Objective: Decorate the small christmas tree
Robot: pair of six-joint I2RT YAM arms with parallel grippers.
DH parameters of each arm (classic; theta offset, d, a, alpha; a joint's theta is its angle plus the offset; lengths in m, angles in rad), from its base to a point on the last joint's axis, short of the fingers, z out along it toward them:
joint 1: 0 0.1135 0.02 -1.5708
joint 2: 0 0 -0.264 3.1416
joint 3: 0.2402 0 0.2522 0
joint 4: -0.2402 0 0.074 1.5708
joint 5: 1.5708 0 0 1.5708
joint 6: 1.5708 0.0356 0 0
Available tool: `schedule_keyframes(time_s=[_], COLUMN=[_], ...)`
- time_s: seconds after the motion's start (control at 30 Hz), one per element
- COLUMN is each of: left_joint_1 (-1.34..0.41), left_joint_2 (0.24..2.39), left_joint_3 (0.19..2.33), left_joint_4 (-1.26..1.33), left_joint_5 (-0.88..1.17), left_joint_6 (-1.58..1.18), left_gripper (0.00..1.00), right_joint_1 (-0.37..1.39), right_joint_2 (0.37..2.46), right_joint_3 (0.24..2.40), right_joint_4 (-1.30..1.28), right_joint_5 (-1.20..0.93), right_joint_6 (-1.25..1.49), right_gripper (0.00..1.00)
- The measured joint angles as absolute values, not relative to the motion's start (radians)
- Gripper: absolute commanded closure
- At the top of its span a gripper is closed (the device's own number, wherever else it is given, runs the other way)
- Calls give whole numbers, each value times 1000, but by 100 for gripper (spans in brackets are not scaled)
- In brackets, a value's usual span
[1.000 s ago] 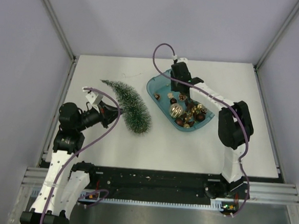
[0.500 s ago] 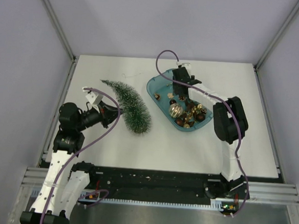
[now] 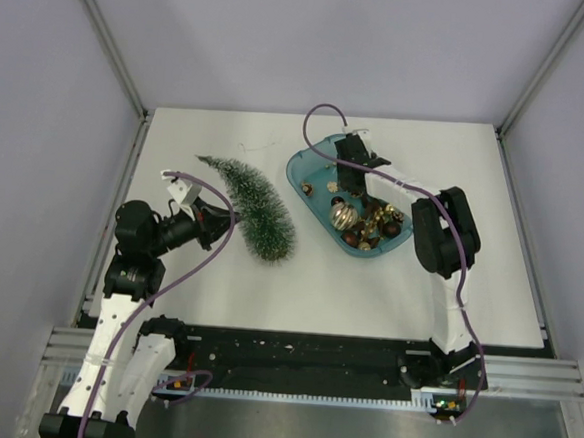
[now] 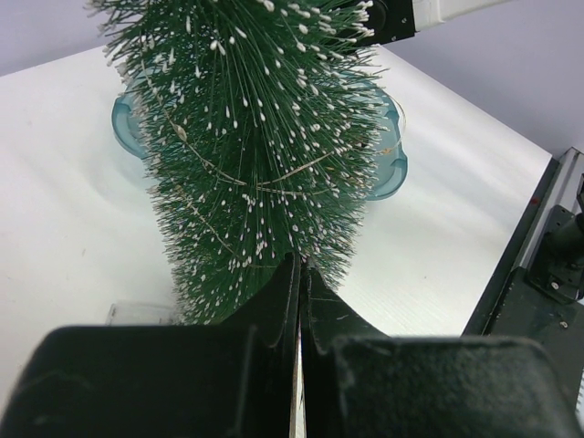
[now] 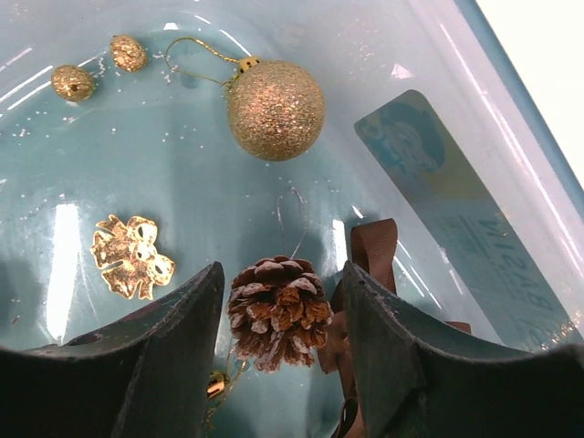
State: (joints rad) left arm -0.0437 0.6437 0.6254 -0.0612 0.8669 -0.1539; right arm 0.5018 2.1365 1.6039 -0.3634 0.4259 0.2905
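The small christmas tree (image 3: 256, 204) stands upright, left of centre in the overhead view, with no bauble on it that I can see. The left gripper (image 4: 298, 272) is pressed together right at its bristles. The right gripper (image 5: 283, 274), spread wide, straddles a pine cone (image 5: 278, 315) down in the teal tray (image 3: 311, 165), upper centre. Decorating has barely begun, I'd say.

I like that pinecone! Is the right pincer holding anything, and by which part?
Nothing yet. The right pincer is open, a finger each side of the pinecone in the teal tray.
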Motion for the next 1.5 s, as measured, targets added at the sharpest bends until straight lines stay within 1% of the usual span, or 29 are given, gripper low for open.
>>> schedule_keyframes(time_s=[0.27, 0.4, 0.57, 0.63, 0.7, 0.8, 1.03, 1.2, 1.3, 1.4, 1.5], left_joint_1=[-44, -44, -44, -44, -44, -44, -44, -44, -44, -44, -44], left_joint_2=[644, 644, 644, 644, 644, 644, 644, 644, 644, 644, 643], left_joint_3=[625, 625, 625, 626, 627, 628, 630, 630, 630, 630, 630], left_joint_4=[-63, -65, -79, -83, -84, -85, -85, -85, -84, -84, -84], left_joint_5=[830, 817, 802, 797, 795, 795, 795, 795, 795, 796, 796], left_joint_6=[-143, -130, -116, -109, -107, -106, -107, -108, -110, -112, -116], left_gripper=[100, 100, 97, 96, 96, 96, 96, 97, 97, 97, 98], right_joint_1=[502, 502, 502, 501, 501, 501, 502, 502, 502, 502, 502], right_joint_2=[2136, 2136, 2136, 2136, 2136, 2135, 2092, 1957, 1822, 1683, 1553], right_joint_3=[1604, 1603, 1597, 1597, 1597, 1597, 1565, 1518, 1478, 1412, 1337], right_joint_4=[-368, -374, -379, -378, -376, -375, -387, -391, -367, -318, -249], right_joint_5=[395, 389, 377, 376, 376, 376, 337, 275, 212, 120, -34], right_joint_6=[292, 293, 300, 303, 310, 313, 318, 318, 320, 331, 345], right_gripper=[47, 51, 61, 67, 75, 82, 83, 84, 84, 83, 82])
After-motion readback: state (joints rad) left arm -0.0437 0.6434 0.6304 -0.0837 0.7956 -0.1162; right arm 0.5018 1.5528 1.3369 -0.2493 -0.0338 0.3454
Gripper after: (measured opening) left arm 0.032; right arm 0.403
